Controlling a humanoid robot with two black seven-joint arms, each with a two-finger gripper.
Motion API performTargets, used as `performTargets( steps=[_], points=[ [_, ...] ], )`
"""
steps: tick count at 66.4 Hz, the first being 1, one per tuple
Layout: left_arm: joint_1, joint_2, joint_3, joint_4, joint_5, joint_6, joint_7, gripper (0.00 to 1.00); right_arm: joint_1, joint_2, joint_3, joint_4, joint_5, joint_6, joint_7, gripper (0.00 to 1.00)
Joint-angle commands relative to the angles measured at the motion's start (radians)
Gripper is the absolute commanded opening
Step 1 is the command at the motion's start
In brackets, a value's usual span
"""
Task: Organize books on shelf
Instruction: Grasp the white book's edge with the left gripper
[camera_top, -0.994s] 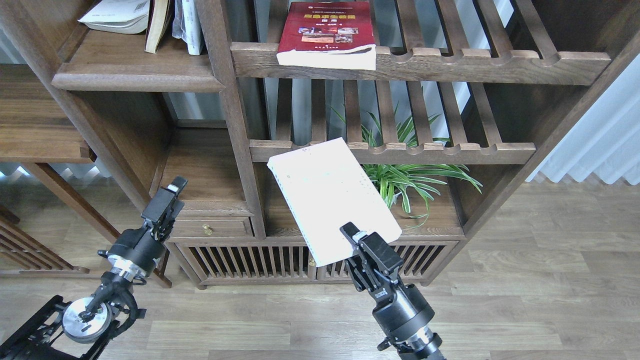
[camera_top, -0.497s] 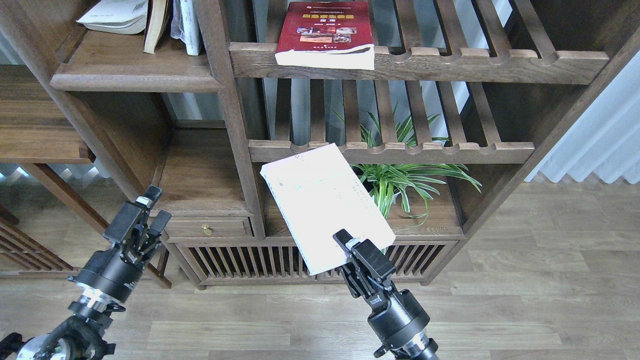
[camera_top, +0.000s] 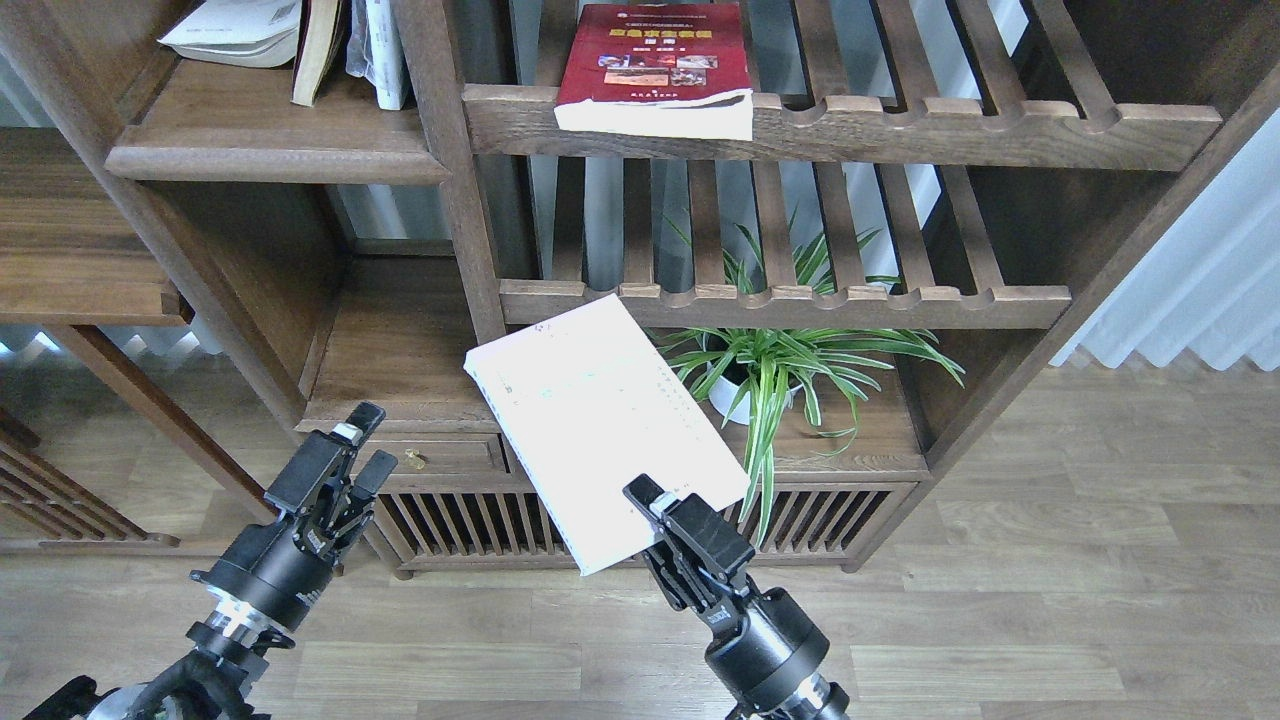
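My right gripper (camera_top: 652, 500) is shut on the near corner of the pale lavender-white book (camera_top: 595, 415). It holds the book tilted in the air in front of the cabinet's middle post. The dark red book (camera_top: 655, 60) lies flat on the upper slatted rack, overhanging its front rail. The shelf (camera_top: 270, 145), a solid dark-brown board, is at the upper left. It carries a white book lying flat (camera_top: 235, 30) and two upright ones (camera_top: 322, 50), seen edge-on. No yellow-green cover shows. My left gripper (camera_top: 352, 462) is open and empty, low at the left near the drawer.
A potted spider plant (camera_top: 775, 365) stands under the lower slatted rack (camera_top: 800, 300), right of the held book. A drawer with a brass knob (camera_top: 412, 460) and a slatted cabinet base (camera_top: 470, 520) are below. A white curtain (camera_top: 1200, 290) hangs at the right.
My right gripper has carried the pale book to the left and slightly down, uncovering the plant. My left arm dropped back to the left, then came forward again, ending about as high as before.
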Motion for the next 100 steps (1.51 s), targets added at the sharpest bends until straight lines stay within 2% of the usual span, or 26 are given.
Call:
performTargets(
  steps=[1,14,34,61,83,94,100],
  points=[
    [-0.003,-0.005,0.028,0.000,-0.001,0.000,-0.004,1.00,0.010,0.000,-0.001,-0.025,0.000,0.000,0.000,0.06],
    [-0.043,-0.063,0.031,0.000,-0.001,0.000,-0.041,1.00,0.018,0.000,-0.006,-0.033,0.000,0.000,0.000,0.06],
    [-0.058,-0.129,0.037,0.000,0.001,0.000,-0.038,1.00,0.019,0.000,-0.007,-0.042,0.000,0.000,-0.002,0.06],
    [-0.121,-0.132,0.217,0.001,0.002,0.000,-0.039,1.00,0.021,0.000,-0.027,-0.043,0.000,0.000,-0.002,0.06],
    [-0.168,-0.122,0.235,0.004,-0.001,0.000,-0.044,0.96,0.021,0.000,-0.052,-0.043,-0.003,0.000,-0.003,0.06],
    [-0.184,-0.053,0.289,0.003,-0.025,0.000,-0.044,0.93,0.031,0.000,-0.082,-0.045,0.003,0.000,-0.042,0.06],
    [-0.205,-0.013,0.315,0.001,-0.045,0.000,-0.044,0.93,0.048,0.000,-0.088,-0.046,0.005,0.000,-0.045,0.06]
  ],
)
